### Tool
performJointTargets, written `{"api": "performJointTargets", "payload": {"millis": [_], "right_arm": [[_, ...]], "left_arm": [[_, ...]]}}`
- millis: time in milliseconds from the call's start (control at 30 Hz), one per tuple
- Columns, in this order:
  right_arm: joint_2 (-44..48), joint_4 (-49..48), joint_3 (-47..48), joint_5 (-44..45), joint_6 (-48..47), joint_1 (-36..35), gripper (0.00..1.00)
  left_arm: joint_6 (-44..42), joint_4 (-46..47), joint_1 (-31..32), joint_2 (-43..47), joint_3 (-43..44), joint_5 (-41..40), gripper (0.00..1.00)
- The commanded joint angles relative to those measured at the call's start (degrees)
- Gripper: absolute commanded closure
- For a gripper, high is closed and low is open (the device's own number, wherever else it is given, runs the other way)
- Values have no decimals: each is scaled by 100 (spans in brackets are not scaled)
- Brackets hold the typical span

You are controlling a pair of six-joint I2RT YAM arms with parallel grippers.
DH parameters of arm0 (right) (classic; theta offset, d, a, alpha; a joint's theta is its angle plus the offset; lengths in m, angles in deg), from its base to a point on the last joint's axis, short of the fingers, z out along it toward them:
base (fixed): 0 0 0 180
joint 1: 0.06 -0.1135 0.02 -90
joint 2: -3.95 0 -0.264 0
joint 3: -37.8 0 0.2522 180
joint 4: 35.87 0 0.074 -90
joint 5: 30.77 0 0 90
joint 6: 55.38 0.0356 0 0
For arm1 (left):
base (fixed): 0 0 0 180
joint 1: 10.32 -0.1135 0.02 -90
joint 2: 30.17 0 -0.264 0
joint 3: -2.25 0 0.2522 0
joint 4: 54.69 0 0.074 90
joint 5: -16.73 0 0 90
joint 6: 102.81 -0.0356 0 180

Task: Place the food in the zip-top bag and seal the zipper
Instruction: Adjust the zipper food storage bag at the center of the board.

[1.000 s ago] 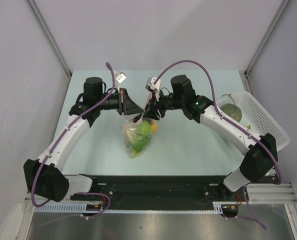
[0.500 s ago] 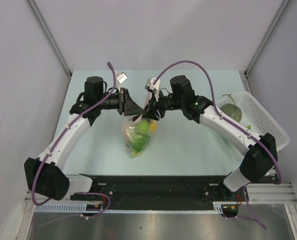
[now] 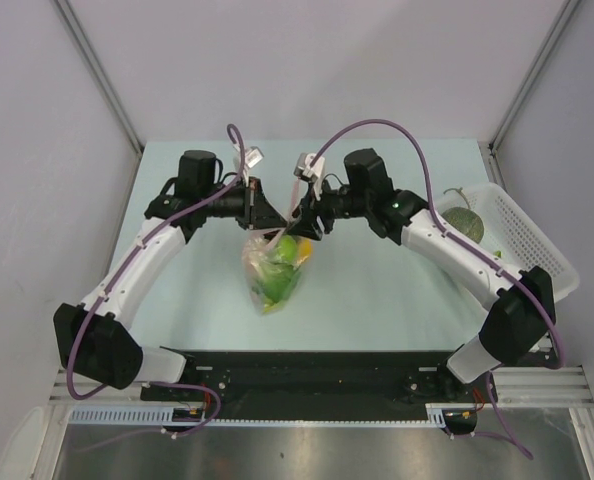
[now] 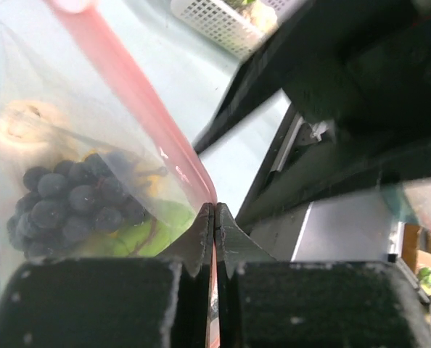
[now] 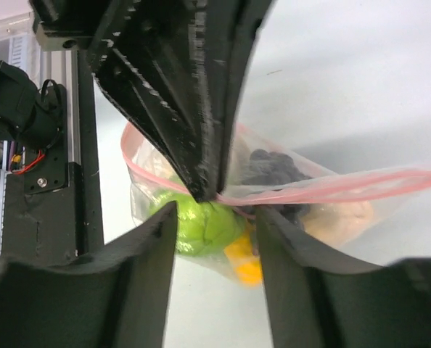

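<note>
- Left tool (image 4: 214,217) is pinched shut on the zipper (image 4: 132,94).
- Right tool (image 5: 214,217) is parted, its fingertips just short of that strip, beside the left tool.
- Zip-top bag (image 3: 271,268) sits just past both, holding grapes (image 4: 63,206) and green fruit (image 5: 201,225).
- Basket (image 3: 537,250) sits far right on the counter (image 3: 377,290).

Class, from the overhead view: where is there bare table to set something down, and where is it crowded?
Bare table lies between the zip-top bag and the right arm, and between the bag and the left arm. Crowded: the middle, where left gripper and right gripper meet at the bag's mouth.
</note>
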Motion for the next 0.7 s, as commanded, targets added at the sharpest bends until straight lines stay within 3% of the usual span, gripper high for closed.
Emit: {"api": "performJointTargets", "payload": {"millis": [0, 167, 300, 400, 533, 667], "right_arm": [[413, -217, 15, -365, 81, 472, 43], [598, 800, 15, -542, -909, 1087, 9], [633, 1418, -116, -770, -1728, 1351, 4], [695, 1104, -222, -849, -2028, 1439, 4], [669, 716, -266, -1218, -2456, 1352, 4], [589, 347, -292, -1587, -2818, 1080, 3]], "left_arm": [[-867, -535, 59, 22, 365, 41, 100], [-1903, -1186, 59, 136, 524, 926, 100], [-2607, -1555, 59, 311, 437, 1613, 100], [-3468, -2371, 59, 259, 672, 1939, 100], [-4917, -4248, 59, -196, 1244, 2177, 100], [-5815, -5097, 59, -453, 1543, 2169, 100]]}}
